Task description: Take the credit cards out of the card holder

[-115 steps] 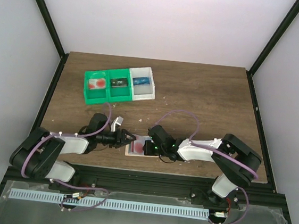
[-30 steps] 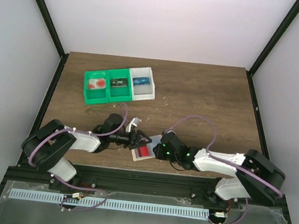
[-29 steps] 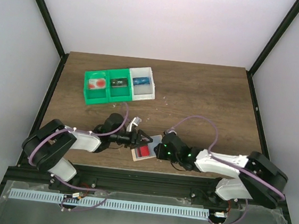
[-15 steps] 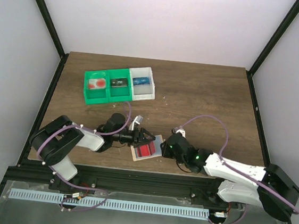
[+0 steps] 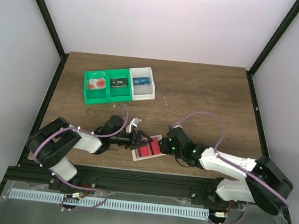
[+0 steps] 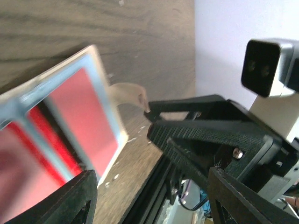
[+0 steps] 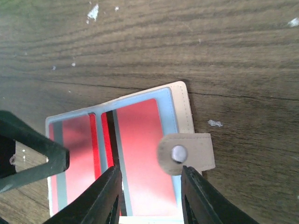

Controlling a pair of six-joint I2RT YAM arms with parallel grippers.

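Note:
The card holder (image 5: 146,148) lies spread open on the table near the front edge. It is tan with grey-blue pocket panels (image 7: 167,116). Red credit cards (image 7: 140,154) show in both pockets, and a tan snap tab (image 7: 191,153) sticks out on the right. My right gripper (image 7: 152,196) hovers open over the right panel, one finger (image 7: 105,196) at the centre fold and the other by the tab. My left gripper (image 5: 143,138) is open at the holder's left edge, with nothing between its fingers (image 6: 56,200). In the left wrist view the holder (image 6: 70,116) looks tilted.
A green tray (image 5: 105,95) and a white tray (image 5: 143,94) stand at the back left. They hold a red-and-white card (image 5: 94,83), a dark card (image 5: 119,82) and a blue card (image 5: 140,81). The table's front edge and black rail (image 5: 143,175) run just in front of the holder.
The holder has gone from showing one red panel to lying spread with two. My right gripper's jaws have widened and its arm has shifted. The left gripper has moved sideways.

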